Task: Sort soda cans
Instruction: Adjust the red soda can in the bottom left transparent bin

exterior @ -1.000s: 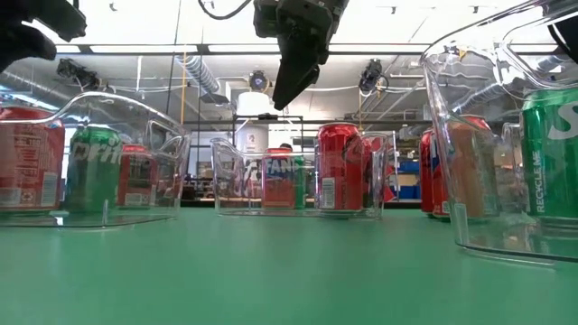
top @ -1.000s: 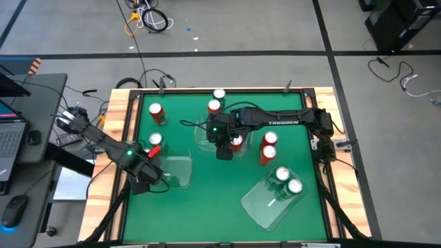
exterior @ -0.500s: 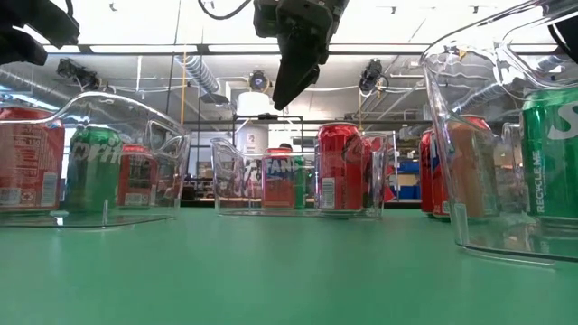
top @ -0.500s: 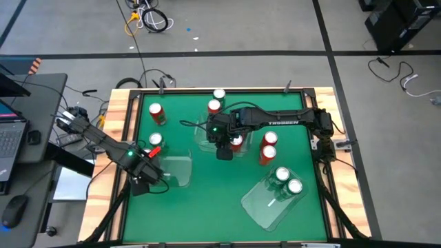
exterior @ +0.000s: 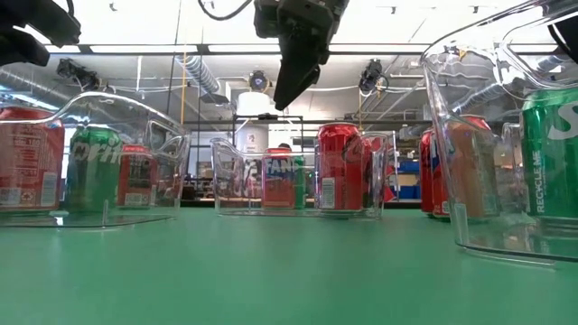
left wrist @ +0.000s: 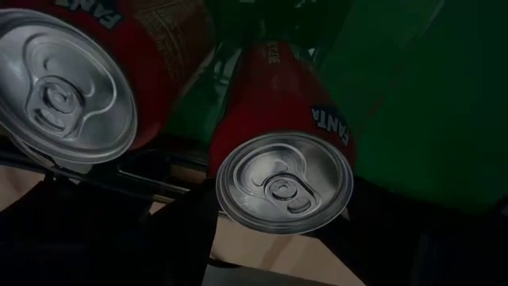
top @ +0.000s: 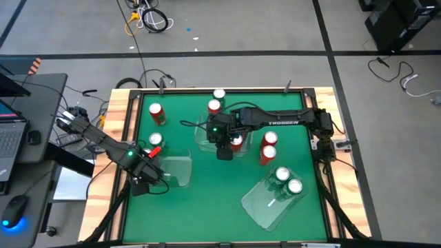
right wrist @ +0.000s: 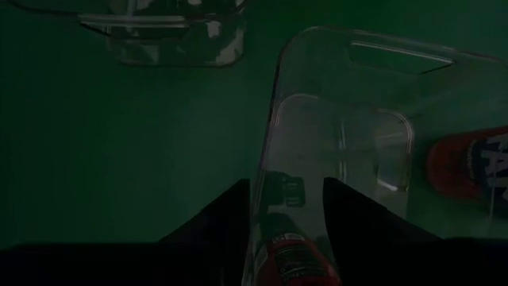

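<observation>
Soda cans [top: 267, 146] are partly sorted, and we place everything from the middle bin [top: 205, 136]. One red can [top: 236, 142] sits inside that bin, one more red one and a green one stand just beyond its far edge, a red pair stands loose to its right, and a single red can [top: 156, 114] stands well off to its left. Two green cans [top: 287, 180] lie in another bin [top: 265, 203], nearer and to the right.

The right tool [exterior: 285, 90] hangs directly above the middle bin. Its fingers [right wrist: 230, 218] are spread apart and hold nothing, which reads to us as the pause after a drop (or just before the next pick). The left tool [top: 142, 179] hovers over two red cans [left wrist: 282, 183] at the left bin [top: 178, 169], nearer and to the left of the middle bin. Its fingers stand partly open.

Next, we judge, the right tool must lift clear of the bin wall, swing right to the loose red pair, and straddle one can squarely before closing.
</observation>
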Motion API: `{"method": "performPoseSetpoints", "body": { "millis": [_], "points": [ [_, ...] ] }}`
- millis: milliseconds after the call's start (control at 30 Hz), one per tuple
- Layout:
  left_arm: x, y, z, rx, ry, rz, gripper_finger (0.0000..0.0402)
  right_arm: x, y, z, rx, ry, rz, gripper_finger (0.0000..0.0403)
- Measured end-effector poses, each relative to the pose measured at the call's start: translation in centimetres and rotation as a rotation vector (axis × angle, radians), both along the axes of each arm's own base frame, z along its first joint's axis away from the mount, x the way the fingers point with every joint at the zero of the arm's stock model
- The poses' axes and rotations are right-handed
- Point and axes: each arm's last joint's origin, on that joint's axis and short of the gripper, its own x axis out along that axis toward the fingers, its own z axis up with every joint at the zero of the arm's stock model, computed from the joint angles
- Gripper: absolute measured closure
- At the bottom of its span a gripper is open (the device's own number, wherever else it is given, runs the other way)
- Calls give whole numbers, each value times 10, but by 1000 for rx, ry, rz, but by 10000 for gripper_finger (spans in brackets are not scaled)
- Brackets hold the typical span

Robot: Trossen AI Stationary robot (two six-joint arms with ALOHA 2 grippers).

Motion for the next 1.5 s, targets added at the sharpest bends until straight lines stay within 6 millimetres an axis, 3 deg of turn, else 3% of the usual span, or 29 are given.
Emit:
{"method": "performPoseSetpoints", "body": {
  "millis": [633, 1233, 1500],
  "points": [
    [1, -2, 0, -45, -1, -15, 105, -1, 1, 0, 15, 8, 8, 257],
    [0, -2, 0, -52, 7, -43, 121, -2, 1, -1, 16, 17, 8, 256],
    [1, -1, 0, -42, 17, 33, 122, -2, 1, -1, 16, 26, 8, 256]
  ]
}}
